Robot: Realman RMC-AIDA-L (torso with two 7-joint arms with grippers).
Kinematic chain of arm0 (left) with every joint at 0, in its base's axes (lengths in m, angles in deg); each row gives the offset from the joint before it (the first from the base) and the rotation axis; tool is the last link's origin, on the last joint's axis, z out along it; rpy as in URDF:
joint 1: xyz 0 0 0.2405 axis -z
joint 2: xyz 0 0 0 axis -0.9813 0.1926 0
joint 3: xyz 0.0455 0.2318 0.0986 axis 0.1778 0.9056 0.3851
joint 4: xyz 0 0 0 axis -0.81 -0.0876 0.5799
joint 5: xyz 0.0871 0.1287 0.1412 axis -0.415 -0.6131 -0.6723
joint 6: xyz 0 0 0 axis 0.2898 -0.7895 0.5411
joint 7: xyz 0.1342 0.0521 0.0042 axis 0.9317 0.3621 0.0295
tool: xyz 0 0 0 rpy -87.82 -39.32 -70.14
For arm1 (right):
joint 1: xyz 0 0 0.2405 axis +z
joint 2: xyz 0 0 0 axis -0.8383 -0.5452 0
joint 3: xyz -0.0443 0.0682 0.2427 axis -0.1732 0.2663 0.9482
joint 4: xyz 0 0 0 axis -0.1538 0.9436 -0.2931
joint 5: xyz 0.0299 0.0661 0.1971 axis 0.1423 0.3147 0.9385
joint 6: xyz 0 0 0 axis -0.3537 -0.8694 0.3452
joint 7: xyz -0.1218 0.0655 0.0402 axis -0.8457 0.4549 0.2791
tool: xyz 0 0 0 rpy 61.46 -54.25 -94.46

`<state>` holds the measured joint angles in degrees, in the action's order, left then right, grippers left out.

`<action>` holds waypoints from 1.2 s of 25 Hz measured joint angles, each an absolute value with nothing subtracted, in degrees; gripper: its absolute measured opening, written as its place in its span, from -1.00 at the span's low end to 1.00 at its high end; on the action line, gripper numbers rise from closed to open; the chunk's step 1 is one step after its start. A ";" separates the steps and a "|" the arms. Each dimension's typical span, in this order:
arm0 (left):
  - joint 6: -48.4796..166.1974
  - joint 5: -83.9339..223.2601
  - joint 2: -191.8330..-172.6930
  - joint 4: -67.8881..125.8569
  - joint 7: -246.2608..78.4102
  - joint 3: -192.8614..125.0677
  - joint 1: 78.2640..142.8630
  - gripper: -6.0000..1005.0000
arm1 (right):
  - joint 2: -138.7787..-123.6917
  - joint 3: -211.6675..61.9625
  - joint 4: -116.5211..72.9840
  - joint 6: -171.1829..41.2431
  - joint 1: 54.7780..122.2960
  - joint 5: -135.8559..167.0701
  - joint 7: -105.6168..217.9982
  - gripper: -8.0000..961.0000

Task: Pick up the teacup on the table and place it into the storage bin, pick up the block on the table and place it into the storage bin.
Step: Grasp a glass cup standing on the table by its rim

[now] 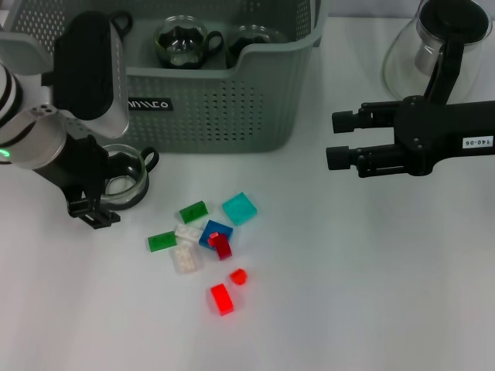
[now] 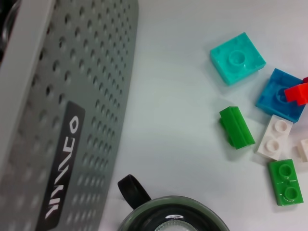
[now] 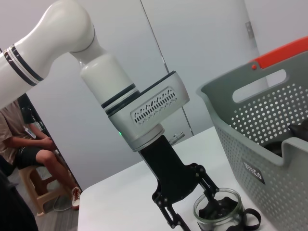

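Left pincer (image 1: 108, 189) low at the left of the head view, jaws wide and one finger at the rim of the teacup (image 1: 124, 179) on the worktop (image 1: 348, 294), just below the storage bin (image 1: 224, 100). Caught best from the right wrist view: fingers (image 3: 168, 217) spread at one side of the glass, not clamped. From the left wrist view, only the cup's rim and black handle (image 2: 132, 188), cut off at the bottom edge, beside the bin's label (image 2: 62, 163). Blocks scattered at centre, teal block (image 1: 240, 208) nearest the bin, red block (image 1: 221, 299) lowest. Three cups (image 1: 182, 42) already inside the bin, half hidden by its wall. Right pincer (image 1: 334, 139) hovering at right, jaws apart, holding nothing.
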<state>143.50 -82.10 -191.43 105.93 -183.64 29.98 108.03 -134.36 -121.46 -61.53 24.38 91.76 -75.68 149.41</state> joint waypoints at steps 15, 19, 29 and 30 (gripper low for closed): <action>142.58 -82.18 -191.54 101.87 -183.78 31.66 108.84 0.42 | -134.36 -121.46 -61.53 24.18 91.76 -75.68 149.44 0.62; 142.56 -82.18 -191.54 101.77 -183.92 31.76 108.86 0.42 | -134.36 -121.46 -61.52 24.15 91.76 -75.68 149.44 0.62; 142.46 -82.18 -191.47 101.64 -184.89 32.32 108.87 0.32 | -134.31 -121.46 -61.53 24.10 91.76 -75.57 149.44 0.62; 142.46 -82.18 -191.38 101.64 -184.99 32.54 108.86 0.30 | -134.30 -121.46 -61.53 24.10 91.76 -75.55 149.44 0.62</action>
